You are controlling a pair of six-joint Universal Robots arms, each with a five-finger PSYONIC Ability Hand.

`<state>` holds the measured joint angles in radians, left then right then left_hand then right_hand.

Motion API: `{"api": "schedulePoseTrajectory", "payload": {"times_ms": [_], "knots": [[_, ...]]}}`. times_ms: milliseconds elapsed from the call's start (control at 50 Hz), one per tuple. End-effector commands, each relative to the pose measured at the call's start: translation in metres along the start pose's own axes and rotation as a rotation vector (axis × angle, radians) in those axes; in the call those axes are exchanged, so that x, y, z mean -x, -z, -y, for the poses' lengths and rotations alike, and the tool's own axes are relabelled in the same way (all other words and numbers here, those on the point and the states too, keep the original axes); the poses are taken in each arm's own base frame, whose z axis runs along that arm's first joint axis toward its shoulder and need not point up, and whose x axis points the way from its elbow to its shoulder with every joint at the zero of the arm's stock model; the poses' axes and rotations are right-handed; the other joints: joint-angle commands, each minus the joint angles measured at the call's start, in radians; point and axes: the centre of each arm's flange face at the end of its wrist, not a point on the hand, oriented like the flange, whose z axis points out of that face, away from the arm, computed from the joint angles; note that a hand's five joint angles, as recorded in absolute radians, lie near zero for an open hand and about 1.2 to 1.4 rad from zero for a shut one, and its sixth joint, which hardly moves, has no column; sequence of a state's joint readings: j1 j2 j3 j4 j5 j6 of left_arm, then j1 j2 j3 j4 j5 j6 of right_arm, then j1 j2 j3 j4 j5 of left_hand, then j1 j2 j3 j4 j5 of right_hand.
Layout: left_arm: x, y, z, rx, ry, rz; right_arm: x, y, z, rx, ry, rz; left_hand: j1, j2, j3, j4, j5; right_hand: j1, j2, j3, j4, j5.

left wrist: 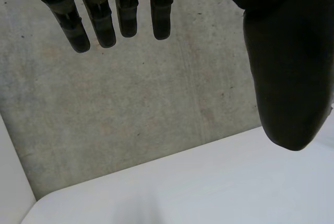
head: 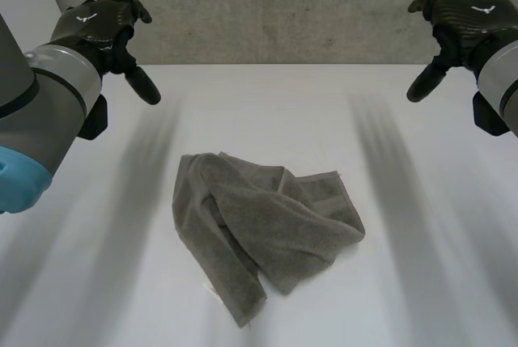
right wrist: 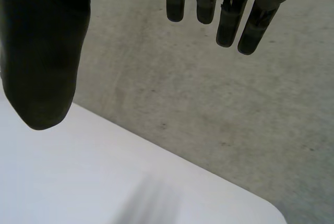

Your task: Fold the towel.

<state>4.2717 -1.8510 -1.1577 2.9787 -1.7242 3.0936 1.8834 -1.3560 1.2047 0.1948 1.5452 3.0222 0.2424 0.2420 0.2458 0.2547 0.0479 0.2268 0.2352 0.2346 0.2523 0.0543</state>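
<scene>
Wide and empty: left hand upper left, right hand upper right. Easy to pinch stacked layers of bunched towel mid-frame.

Black, glossy left hand and right hand — woven-look backs, each with a small white winged mark. Thick rounded thumbs, slim segmented fingers. Grey left arm with a light-blue cap.

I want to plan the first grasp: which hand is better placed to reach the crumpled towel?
Probably the left hand: the towel lies slightly nearer its side. The right hand hangs farther off. Both are open, raised, holding nothing.
</scene>
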Motion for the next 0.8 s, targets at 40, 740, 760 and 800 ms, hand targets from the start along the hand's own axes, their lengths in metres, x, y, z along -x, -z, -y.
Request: {"api": "schedulePoseTrajectory", "payload": {"times_ms": [40,740,760,800], "knots": [[-0.013,-0.004,-0.017,-0.006,-0.010,-0.105,0.021,0.005,-0.014,0.023,0.128,0.217,-0.058,-0.058,-0.062,-0.071,-0.038,-0.052,-0.061,-0.060,-0.078,-0.054],[-0.076,0.006,-0.202,0.360,-0.462,-0.560,0.089,0.034,-0.163,0.615,0.283,0.644,0.547,0.548,0.544,0.535,0.567,0.089,0.080,0.081,0.063,0.087],[-0.078,0.007,-0.203,0.361,-0.462,-0.564,0.089,0.034,-0.162,0.619,0.282,0.646,0.767,0.768,0.764,0.755,0.787,0.282,0.274,0.274,0.256,0.280],[-0.080,0.008,-0.204,0.362,-0.463,-0.569,0.089,0.034,-0.159,0.612,0.285,0.644,0.935,0.936,0.932,0.923,0.955,0.516,0.508,0.509,0.491,0.514]]}}
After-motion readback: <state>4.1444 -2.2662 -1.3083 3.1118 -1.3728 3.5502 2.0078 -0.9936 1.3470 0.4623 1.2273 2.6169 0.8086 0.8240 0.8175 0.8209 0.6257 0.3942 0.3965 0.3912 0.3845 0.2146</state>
